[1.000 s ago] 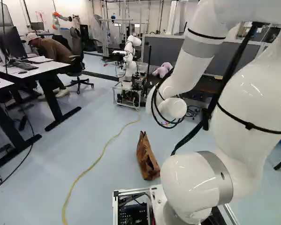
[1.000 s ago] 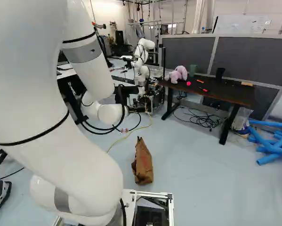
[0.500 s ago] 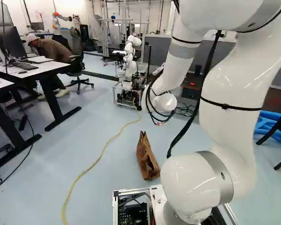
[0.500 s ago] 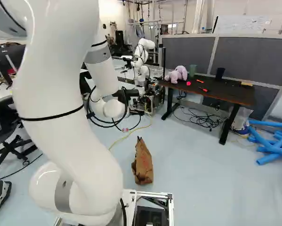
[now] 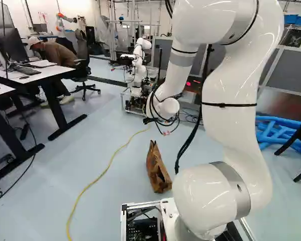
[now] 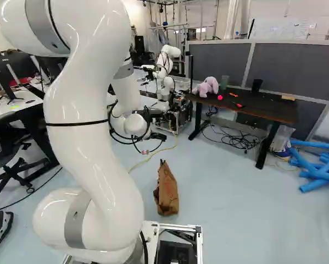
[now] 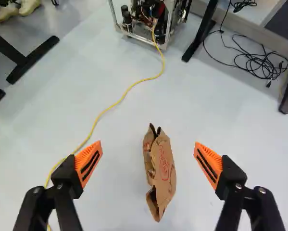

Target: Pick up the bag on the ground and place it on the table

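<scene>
"Wrist view: state of the claw [image 6: 157, 136]?"

"Spread. Orange pads [image 7: 89, 162] stand wide apart; the brown paper bag [image 7: 164, 166] shows in the gap between them, ahead of the claw, neither pad touching it."

"Position of the bag?"

"On the floor [image 6: 230, 203], just ahead of the base frame [image 6: 180, 226] in both base views. Nearer the base than the dark worktop [image 6: 271, 110], which is at the right of the right base view."

"Orientation?"

"Long axis runs roughly straight out from the base. Narrow, crumpled end points away, towards another robot [image 6: 167, 60] and its wheeled frame; broader end faces the base. Left base view: axis slants a little, far end to the left. Right base view: slant is slight, same sense."

"Axis against the claw?"

"Nearly square to a line drawn from fingertip to fingertip. The side with red print faces the right-hand finger; a crease runs along the length on the other side."

"Neighbours?"

"Yellow cable [image 7: 119, 98] curves past on the left, apart from the bag. On the worktop: a pink plush toy [image 6: 206, 86] and a green cup [image 6: 224, 81]. The bag: on its side."
</scene>
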Controlling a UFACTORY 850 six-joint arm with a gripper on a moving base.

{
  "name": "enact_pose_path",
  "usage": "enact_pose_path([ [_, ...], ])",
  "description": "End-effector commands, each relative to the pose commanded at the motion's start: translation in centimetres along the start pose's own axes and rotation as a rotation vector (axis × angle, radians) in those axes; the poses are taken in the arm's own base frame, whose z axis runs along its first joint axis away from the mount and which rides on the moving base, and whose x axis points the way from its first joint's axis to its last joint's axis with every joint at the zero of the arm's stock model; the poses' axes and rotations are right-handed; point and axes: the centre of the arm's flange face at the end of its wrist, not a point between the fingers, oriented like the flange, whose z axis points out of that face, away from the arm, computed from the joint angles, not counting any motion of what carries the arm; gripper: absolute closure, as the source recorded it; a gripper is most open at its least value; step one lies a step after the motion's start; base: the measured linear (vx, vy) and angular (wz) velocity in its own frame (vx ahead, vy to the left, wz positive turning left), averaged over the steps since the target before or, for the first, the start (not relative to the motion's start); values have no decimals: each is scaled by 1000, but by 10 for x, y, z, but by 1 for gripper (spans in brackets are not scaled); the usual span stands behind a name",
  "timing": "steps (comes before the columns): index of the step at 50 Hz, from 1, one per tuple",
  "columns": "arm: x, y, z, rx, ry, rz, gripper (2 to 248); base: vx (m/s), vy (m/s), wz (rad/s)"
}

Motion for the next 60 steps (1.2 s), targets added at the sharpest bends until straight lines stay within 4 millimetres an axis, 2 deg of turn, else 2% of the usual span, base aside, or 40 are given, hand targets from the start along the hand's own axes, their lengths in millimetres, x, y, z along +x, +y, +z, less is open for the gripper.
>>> enact_pose_path([
  [15,1,-3,30,-8,-77,20,3,0,0,0],
  [60,-5,4,105,-20,-158,33,3,0,0,0],
])
